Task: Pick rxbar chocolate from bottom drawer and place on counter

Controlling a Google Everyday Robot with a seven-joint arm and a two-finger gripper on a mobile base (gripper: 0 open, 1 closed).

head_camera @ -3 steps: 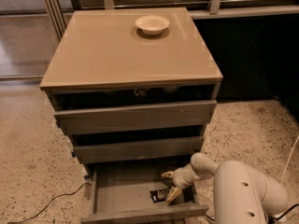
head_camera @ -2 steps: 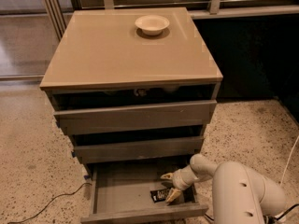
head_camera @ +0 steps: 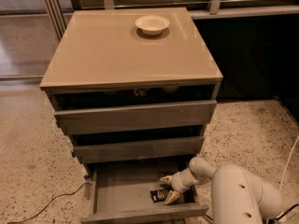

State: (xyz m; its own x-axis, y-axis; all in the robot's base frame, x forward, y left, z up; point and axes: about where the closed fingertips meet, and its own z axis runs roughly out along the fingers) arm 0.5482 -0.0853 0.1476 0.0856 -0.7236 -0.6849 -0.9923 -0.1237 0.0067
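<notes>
The bottom drawer (head_camera: 122,193) is pulled out, showing its grey floor. The rxbar chocolate (head_camera: 159,195), a small black bar, lies flat on that floor near the right front. My gripper (head_camera: 168,188) is down inside the drawer at its right side, just right of the bar. Its two tan fingers (head_camera: 165,178) are spread open, and the lower fingertip is at the bar's right edge. The counter (head_camera: 117,55) is the tan top slab of the cabinet, high above the gripper.
A cream bowl (head_camera: 152,24) sits at the back of the counter. The two upper drawers (head_camera: 135,117) stand slightly ajar above the gripper. My white arm (head_camera: 243,195) fills the lower right. A thin cable (head_camera: 46,203) lies on the speckled floor at left.
</notes>
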